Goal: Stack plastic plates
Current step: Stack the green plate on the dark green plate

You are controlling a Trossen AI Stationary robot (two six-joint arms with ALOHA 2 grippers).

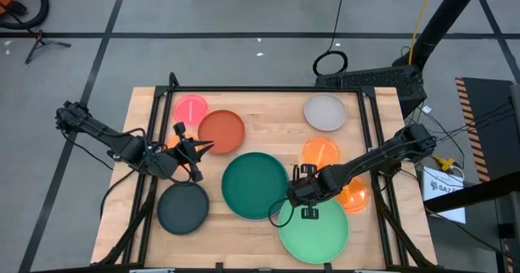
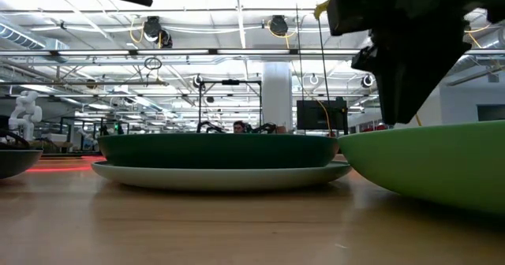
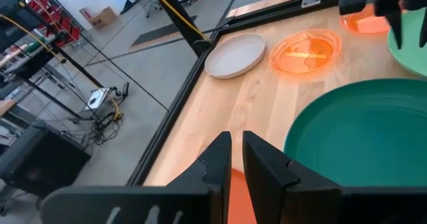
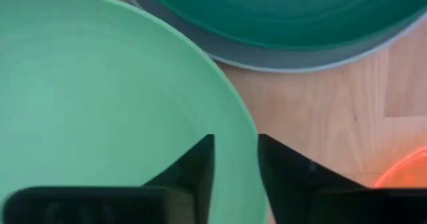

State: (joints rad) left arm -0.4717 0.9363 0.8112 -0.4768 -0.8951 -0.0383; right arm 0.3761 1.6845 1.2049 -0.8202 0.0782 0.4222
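My left gripper (image 1: 203, 149) is at the table's left, nearly shut, holding nothing. My right gripper (image 4: 235, 141) points down at the near right, open. Its fingers stand on either side of the light green plate's (image 1: 313, 228) far rim; I cannot tell whether they touch it. The dark green plate (image 1: 256, 185) rests inside a paler plate (image 2: 221, 175) at the middle. On the wood lie a pink plate (image 1: 191, 108), a black plate (image 1: 183, 208), a grey-white plate (image 1: 325, 112) and three orange plates (image 1: 321, 153) (image 1: 355, 197). My left gripper hangs well above the table by the red-brown plate, at the edge nearest the left arm. The fingers reach in from the table's left, slanting slightly down. The plate lies about level on the wood.
A black frame rail (image 1: 268, 89) runs round the tabletop's far and side edges. Bare wood (image 1: 268, 119) lies between the red-brown and grey-white plates at the far middle, and along the near left edge (image 1: 227, 249).
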